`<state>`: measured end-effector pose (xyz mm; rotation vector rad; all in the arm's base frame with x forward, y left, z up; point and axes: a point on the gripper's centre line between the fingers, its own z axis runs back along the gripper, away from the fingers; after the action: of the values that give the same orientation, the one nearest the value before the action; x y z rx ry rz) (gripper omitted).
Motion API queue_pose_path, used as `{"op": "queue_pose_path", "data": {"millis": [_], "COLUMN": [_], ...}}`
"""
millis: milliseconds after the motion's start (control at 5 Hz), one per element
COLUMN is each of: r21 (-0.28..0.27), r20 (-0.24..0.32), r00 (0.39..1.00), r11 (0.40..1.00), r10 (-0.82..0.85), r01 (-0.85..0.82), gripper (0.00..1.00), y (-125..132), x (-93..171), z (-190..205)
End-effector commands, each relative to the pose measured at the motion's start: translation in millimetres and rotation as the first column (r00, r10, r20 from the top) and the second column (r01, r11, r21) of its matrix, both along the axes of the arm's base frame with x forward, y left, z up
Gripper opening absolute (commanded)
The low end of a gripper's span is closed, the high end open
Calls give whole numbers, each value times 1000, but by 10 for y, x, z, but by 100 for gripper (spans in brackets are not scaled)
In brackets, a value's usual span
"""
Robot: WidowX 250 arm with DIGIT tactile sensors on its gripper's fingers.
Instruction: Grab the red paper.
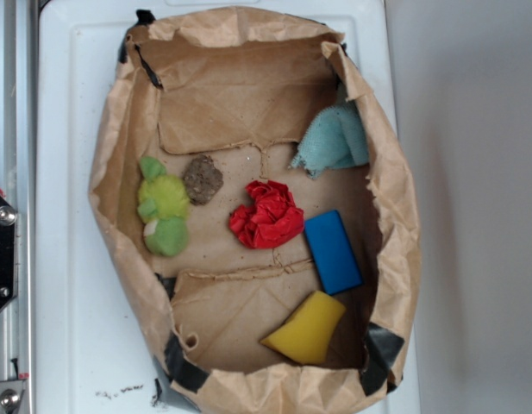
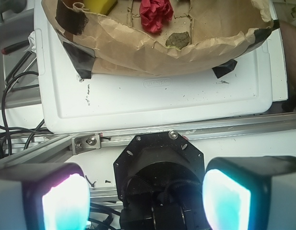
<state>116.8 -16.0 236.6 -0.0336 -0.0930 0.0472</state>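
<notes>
End effector (image 2: 145,191) spread wide, well outside the bag's rim (image 2: 152,67); red paper (image 1: 267,216) lies mid-floor, uncrowded.

From my station I saw a white board (image 1: 67,259) lying flat as the work surface, scuffed with small dark specks near its lower edge. It sat on a pale grey table (image 1: 472,216) that ran off to the right, evenly lit with no hard shadows. An aluminium rail (image 2: 224,130) ran along one side of the board, with a bracket (image 2: 88,141) bolted at its end. Black cables (image 2: 13,91) trailed loose beside the board's corner in the wrist view.
</notes>
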Motion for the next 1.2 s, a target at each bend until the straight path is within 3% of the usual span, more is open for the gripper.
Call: {"op": "queue_pose_path", "data": {"millis": [0, 600, 800, 1000], "r21": [0, 0, -28, -17], "r20": [0, 0, 43, 72], "r00": [1000, 1000, 999, 995], "r11": [1000, 1000, 999, 998], "r10": [0, 0, 21, 65], "r01": [0, 0, -20, -64], "gripper": [100, 100, 100, 100], "y": [0, 0, 81, 156], "x": [0, 0, 353, 668], "z": [0, 0, 48, 9]}}
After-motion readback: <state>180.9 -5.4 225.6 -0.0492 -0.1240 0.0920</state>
